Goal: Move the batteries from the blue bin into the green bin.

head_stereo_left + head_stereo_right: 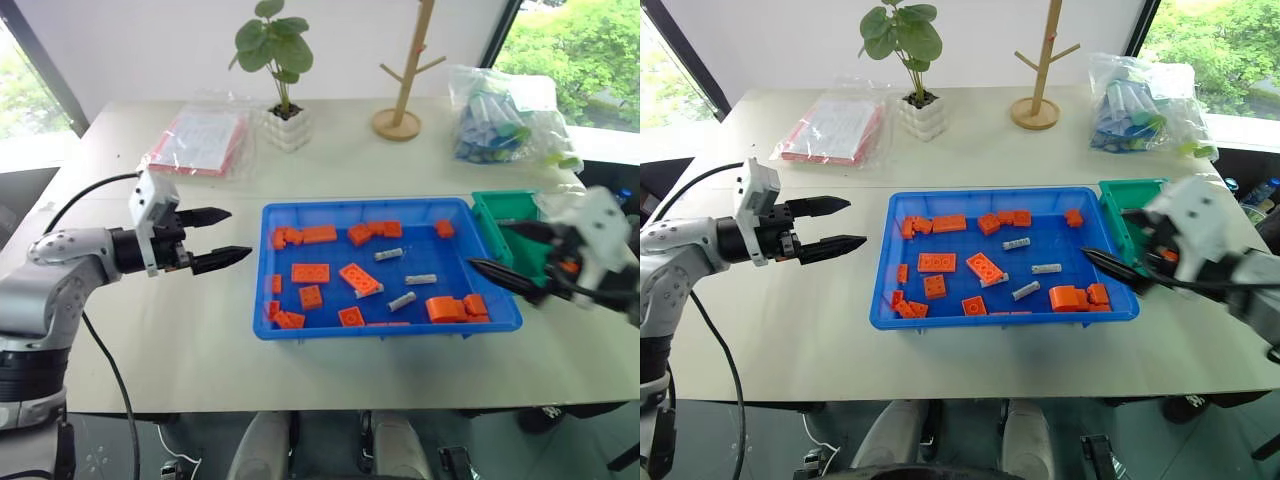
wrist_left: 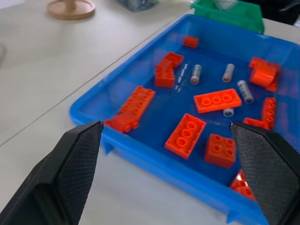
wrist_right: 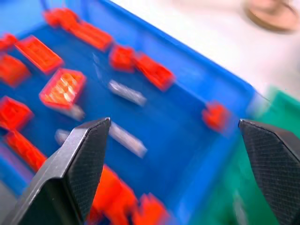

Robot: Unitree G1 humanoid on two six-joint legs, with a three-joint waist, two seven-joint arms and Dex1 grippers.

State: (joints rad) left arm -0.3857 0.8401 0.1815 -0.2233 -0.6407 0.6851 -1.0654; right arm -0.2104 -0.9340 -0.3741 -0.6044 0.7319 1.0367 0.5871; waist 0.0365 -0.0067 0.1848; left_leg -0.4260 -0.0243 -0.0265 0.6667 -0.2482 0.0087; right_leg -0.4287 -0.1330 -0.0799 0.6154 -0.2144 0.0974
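A large shallow bright blue plastic bin (image 1: 262, 270) with low walls sits on a pale tabletop (image 1: 150, 340). On its smooth floor lie scattered orange toy building blocks (image 1: 310, 272) and small silver-grey cylindrical batteries (image 1: 420, 279); three are plain in the head views, and a fourth is partly hidden under a long orange block near the middle. The small, deeper green plastic bin (image 1: 495, 205) touches the blue bin's right end; its inside is largely covered by the right gripper and cannot be made out. The left gripper (image 1: 225, 237), black fingers spread and empty, hovers over bare tabletop just beside the blue bin's left wall. The right gripper (image 1: 1110, 240), strongly blurred, stands over the junction of the two bins, fingers wide apart and holding nothing; one finger reaches over the blue bin's right edge. Behind the bins stand a potted green plant in a white pot (image 1: 285, 125), a wooden branching stand (image 1: 400, 110), a flat clear packet with red print (image 1: 195, 140) and a clear bag of blue and green items (image 1: 505, 115), its contents indistinct.
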